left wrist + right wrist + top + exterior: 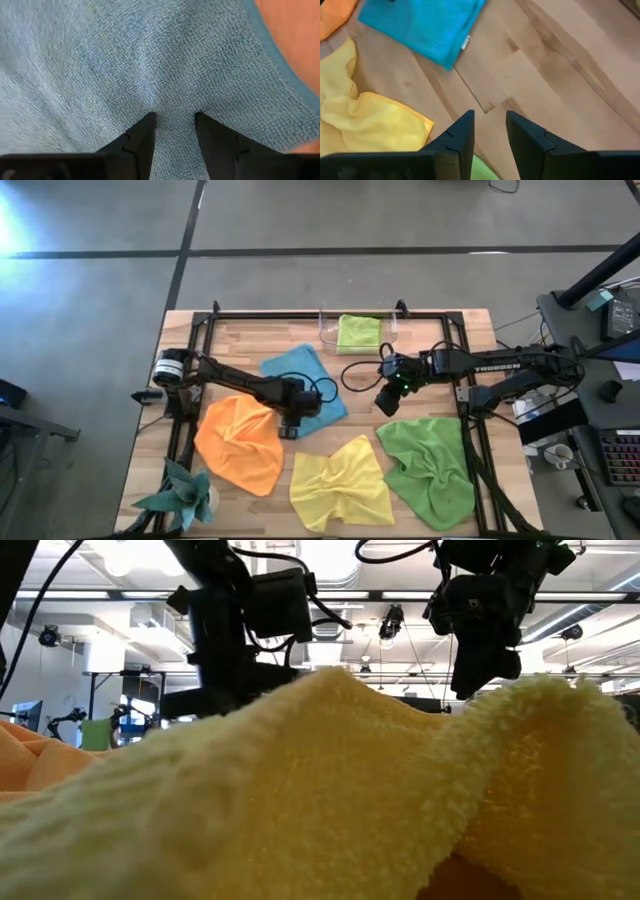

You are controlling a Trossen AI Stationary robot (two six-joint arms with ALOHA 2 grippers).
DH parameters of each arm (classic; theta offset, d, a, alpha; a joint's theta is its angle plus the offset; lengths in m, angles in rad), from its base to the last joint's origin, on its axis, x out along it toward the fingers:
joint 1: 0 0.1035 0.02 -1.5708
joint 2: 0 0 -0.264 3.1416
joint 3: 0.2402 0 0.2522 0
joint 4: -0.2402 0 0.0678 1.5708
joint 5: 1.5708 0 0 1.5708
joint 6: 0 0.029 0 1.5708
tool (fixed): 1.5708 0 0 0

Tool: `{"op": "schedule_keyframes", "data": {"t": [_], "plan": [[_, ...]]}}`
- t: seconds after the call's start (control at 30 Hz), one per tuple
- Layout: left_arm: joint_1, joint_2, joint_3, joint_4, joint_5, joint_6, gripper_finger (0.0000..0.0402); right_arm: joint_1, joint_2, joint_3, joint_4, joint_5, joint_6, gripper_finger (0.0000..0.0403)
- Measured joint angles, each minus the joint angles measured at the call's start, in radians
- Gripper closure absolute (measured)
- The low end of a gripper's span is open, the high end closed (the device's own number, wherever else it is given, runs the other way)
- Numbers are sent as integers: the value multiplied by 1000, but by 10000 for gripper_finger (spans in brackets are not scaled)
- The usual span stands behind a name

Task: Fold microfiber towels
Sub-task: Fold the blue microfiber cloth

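Note:
The blue towel [300, 378] lies folded and flat on the table's middle. My left gripper [290, 423] stands over its near-left corner, pointing down, open, with its fingertips on the cloth [175, 75]. The orange towel [240, 442], the yellow towel [340, 483] and the darker green towel [430, 465] lie crumpled along the near side. A folded lime green towel [358, 332] rests in a clear bin at the far edge. My right gripper [388, 402] hangs open above bare wood [490, 125], holding nothing. My left gripper comes from above, pointing down, and sets both fingertips [150, 120] on the blue towel's top layer near its edge beside the orange towel [295, 30]. Creases in the cloth run toward the tips. Blue cloth [175, 135] shows in the gap; whether any is pinched cannot be told.
A teal spiky plant sits at the near left corner. The clear bin [330, 330] stands at the far edge. A black frame [300, 315] rims the table. Bare wood [560, 75] lies between the blue and darker green towels. The yellow towel [320, 790] fills the low view.

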Motion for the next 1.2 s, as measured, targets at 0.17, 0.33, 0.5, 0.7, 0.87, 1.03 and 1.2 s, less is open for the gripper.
{"op": "schedule_keyframes", "data": {"t": [0.17, 0.33, 0.5, 0.7, 0.87, 1.03, 1.2], "plan": [[0, -13, 48, -75, -109, 98, 272, 0, 0, -2, 6, 4, -2, 293], [-14, -32, 170, -199, -152, -12, 272, 0, 0, -2, 11, 5, -50, 293], [-69, -70, 232, -266, -149, -99, 272, 0, 0, -2, 14, 5, -77, 293], [-167, -122, 201, -280, -143, -213, 272, 0, 0, -2, 14, 5, -104, 294], [-240, -125, 122, -249, -145, -292, 272, 0, 0, -2, 19, 6, -116, 294], [-267, -121, 43, -111, -179, -295, 272, 0, 0, -2, 22, 6, -120, 294], [-266, -121, 8, -76, -185, -295, 272, 0, 0, -3, 20, -5, -120, 294]]}}
